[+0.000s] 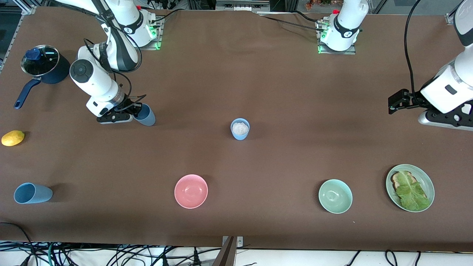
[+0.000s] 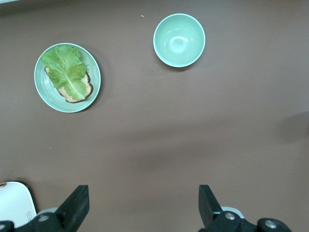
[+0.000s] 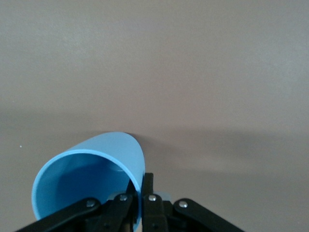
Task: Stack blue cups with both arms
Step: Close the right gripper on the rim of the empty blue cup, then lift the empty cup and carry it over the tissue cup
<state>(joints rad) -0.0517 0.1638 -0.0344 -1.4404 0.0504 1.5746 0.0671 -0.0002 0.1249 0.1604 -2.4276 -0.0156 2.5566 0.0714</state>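
— Right claw (image 1: pixel 136 115) is pinched tight on the rim of a slate blue cup (image 1: pixel 145 115), one finger inside the mouth and one outside. You can see it plainly in the right wrist view, the wall of the cup (image 3: pixel 91 179) squeezed between the fingers. The cup looks tilted, low over the worktop (image 1: pixel 236 81) toward the right arm's end.

— And the other blue ones?

— Starting nearest the front camera: a blue cup standing upright at the right arm's end, in the same row as a pink bowl (image 1: pixel 191 191), a pale green bowl (image 1: pixel 335 196) and a green plate (image 1: pixel 410 187) with toast and a lettuce leaf on it. Farther back, about mid-worktop, stands a light blue cup (image 1: pixel 240 129), upright, with something white inside.

— Anything else around the held cup?

— A lemon (image 1: pixel 13 137) near the edge at that end, and farther back a dark navy pot (image 1: pixel 43 66) with a glass lid.

— What about the left arm?

— It waits. Left claw (image 1: pixel 398 102) hangs over bare worktop at its own end, jaws spread wide and holding nothing; the left wrist view shows both fingers (image 2: pixel 77 205) well apart above the brown surface.
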